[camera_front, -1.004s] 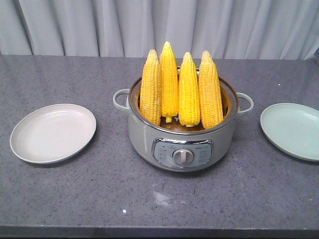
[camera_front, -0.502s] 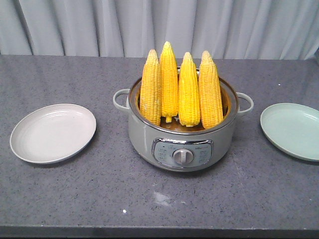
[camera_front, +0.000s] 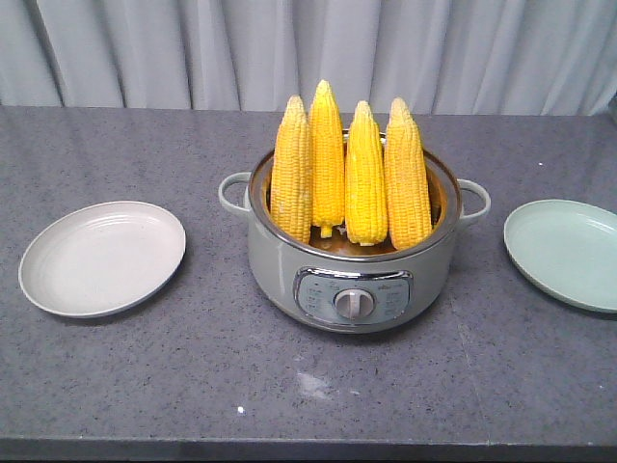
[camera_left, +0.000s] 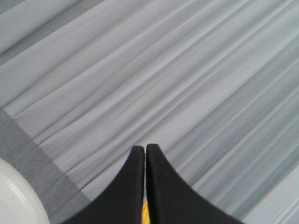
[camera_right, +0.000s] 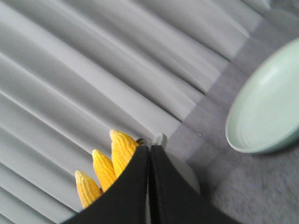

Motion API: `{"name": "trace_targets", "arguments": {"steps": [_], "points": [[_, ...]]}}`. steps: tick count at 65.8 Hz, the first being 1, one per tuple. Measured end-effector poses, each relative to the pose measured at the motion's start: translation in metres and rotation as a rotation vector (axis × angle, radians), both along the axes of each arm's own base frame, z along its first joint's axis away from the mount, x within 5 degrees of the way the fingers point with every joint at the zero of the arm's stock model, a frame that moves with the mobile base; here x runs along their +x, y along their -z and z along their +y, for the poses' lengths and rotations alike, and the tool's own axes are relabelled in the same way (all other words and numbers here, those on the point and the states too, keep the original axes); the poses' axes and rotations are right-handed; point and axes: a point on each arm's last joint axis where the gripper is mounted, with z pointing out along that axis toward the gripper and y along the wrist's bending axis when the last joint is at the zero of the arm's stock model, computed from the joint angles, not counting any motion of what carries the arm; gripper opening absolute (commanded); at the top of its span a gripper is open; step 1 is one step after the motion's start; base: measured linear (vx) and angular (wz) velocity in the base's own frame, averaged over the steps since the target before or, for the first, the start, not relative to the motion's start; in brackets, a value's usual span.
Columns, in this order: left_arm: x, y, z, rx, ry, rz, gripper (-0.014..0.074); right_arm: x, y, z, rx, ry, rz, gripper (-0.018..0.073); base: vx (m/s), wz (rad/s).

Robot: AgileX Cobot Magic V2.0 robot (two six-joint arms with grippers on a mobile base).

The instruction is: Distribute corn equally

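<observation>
Four bright yellow husked corn cobs are stood upright, tips at 12 o'clock, side by side inside a round grey-green electric cooking pot at the centre of the speckled grey stone countertop. A round off-white plate is set at 9 o'clock of the pot and a round pale green plate at 3 o'clock, both well apart from it. The black left gripper and the black right gripper are clenched, fingertips pressed together, with nothing grasped.

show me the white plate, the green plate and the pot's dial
white plate (camera_front: 102,257), front view, bare centre
green plate (camera_front: 564,253), front view, bare centre
dial (camera_front: 354,303), front view, middle of the knob
</observation>
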Motion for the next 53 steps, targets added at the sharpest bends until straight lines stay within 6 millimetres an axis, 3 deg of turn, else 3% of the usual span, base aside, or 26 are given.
{"name": "trace_targets", "arguments": {"steps": [12,18,27,39,53], "points": [[-0.018,-0.054,-0.004,0.234,-0.047,-0.136,-0.0006,-0.016,-0.067,0.013,-0.436,-0.062,-0.080,-0.0003,0.00,0.00],[-0.026,-0.073,-0.004,0.316,-0.078,-0.145,-0.0006,-0.013,-0.088,0.021,-0.591,-0.164,-0.021,-0.0003,0.00,0.00],[-0.016,-0.093,-0.004,0.358,-0.089,-0.033,-0.0006,0.001,-0.114,0.027,-0.768,-0.286,0.056,-0.0003,0.00,0.00],[0.012,-0.114,-0.004,0.377,-0.077,0.141,-0.0006,0.024,-0.133,0.029,-0.851,-0.371,0.123,-0.0003,0.00,0.00],[0.045,-0.145,-0.009,0.541,-0.067,0.259,-0.0006,0.038,-0.131,0.027,-0.859,-0.402,0.171,-0.0003,0.00,0.00]]}}
